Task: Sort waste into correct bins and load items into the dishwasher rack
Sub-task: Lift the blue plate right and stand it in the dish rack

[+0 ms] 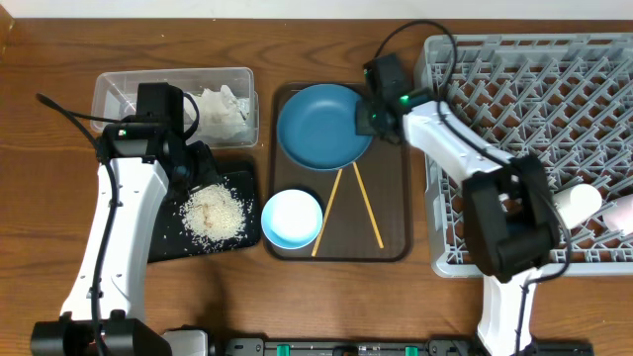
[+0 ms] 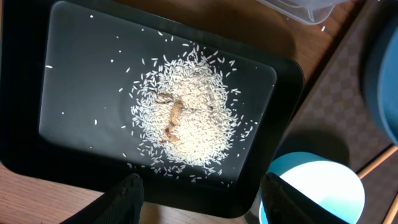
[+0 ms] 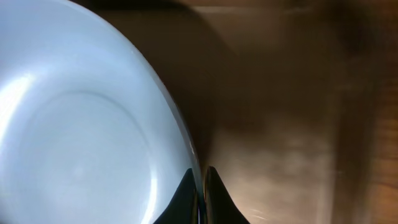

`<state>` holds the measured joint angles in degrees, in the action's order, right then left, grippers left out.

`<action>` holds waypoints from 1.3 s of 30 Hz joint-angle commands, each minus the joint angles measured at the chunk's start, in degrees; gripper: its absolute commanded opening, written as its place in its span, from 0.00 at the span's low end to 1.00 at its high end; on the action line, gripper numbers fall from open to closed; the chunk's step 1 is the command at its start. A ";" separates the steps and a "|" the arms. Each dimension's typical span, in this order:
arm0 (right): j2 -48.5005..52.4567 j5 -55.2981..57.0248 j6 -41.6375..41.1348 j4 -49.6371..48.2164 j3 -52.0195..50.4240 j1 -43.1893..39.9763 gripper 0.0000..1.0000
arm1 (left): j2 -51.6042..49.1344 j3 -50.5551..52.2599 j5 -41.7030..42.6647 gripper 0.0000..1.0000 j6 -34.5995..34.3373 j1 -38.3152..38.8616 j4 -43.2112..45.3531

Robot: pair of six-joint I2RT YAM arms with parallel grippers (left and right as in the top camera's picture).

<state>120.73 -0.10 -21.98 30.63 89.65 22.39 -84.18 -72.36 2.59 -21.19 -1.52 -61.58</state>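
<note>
My right gripper (image 1: 371,117) (image 3: 200,193) is shut on the right rim of the dark-blue plate (image 1: 321,124) (image 3: 81,137), which lies on the brown serving tray (image 1: 391,198). A light-blue bowl (image 1: 292,218) (image 2: 317,193) and two chopsticks (image 1: 368,208) also lie on that tray. My left gripper (image 1: 193,173) (image 2: 202,199) hangs open above the black tray (image 1: 168,242) (image 2: 74,74), which holds a heap of rice (image 1: 213,213) (image 2: 186,106). The crumpled napkin (image 1: 223,104) sits in the clear tub (image 1: 119,89). Two white cups (image 1: 579,203) lie in the grey dishwasher rack (image 1: 534,59).
The rack fills the right side, close to the serving tray's right edge. The tub stands behind the black tray at the back left. Loose grains are scattered over the black tray around the heap. Bare wooden table (image 1: 30,198) lies at the left and front.
</note>
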 commanded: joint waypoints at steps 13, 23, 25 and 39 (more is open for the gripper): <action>-27.45 22.56 32.94 -1.09 1.31 -16.55 0.01 | 0.70 -0.24 -0.68 0.64 -0.55 -0.28 -0.26; -28.02 37.62 53.55 -9.03 1.31 -29.00 0.01 | 0.70 -0.24 -0.68 0.64 -0.55 -0.28 -0.07; -27.91 37.62 56.63 -11.37 1.31 -31.12 0.01 | 0.70 -0.24 -0.68 0.65 -0.55 -0.28 -0.07; -23.63 37.62 76.98 -28.76 1.31 -42.82 0.01 | 0.70 -0.24 -0.55 0.65 -0.57 -0.28 0.04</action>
<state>94.70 36.73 47.24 3.25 90.26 -18.17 -84.16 -72.36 2.59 -21.19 -1.52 -61.43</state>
